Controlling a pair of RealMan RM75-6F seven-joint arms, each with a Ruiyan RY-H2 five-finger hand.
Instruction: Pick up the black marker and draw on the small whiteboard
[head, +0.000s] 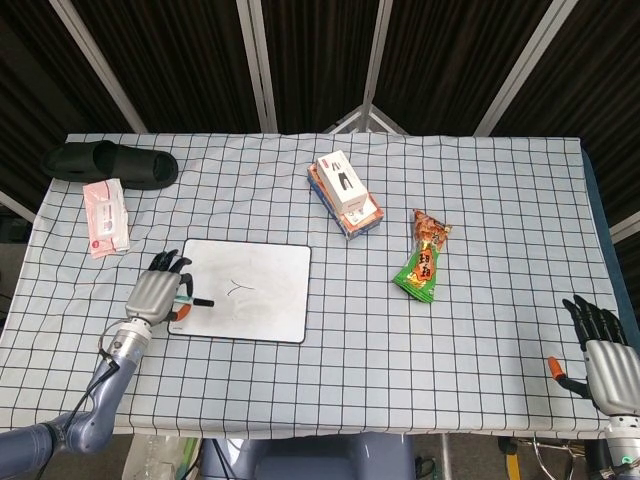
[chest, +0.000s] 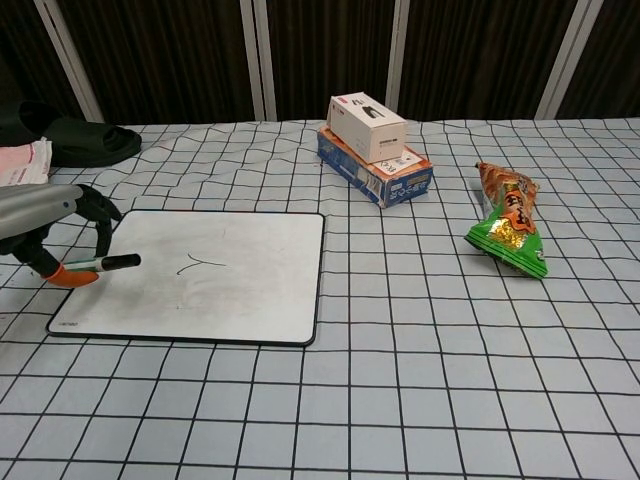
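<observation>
The small whiteboard (head: 270, 300) (chest: 250, 280) lies flat at the table's left and carries a short black Y-shaped stroke (head: 237, 290) (chest: 200, 264). My left hand (head: 160, 292) (chest: 45, 225) hovers at the board's left edge. It pinches the black marker (head: 196, 300) (chest: 108, 264), which lies almost level with its black end pointing right over the board. My right hand (head: 602, 348) is at the near right corner of the table, fingers spread and empty; the chest view does not show it.
A black slipper (head: 110, 162) (chest: 80, 140) and a pink packet (head: 105, 218) (chest: 25, 162) lie at the far left. Two stacked boxes (head: 345, 195) (chest: 375, 150) stand mid-table. A green snack bag (head: 425, 257) (chest: 510, 232) lies to their right.
</observation>
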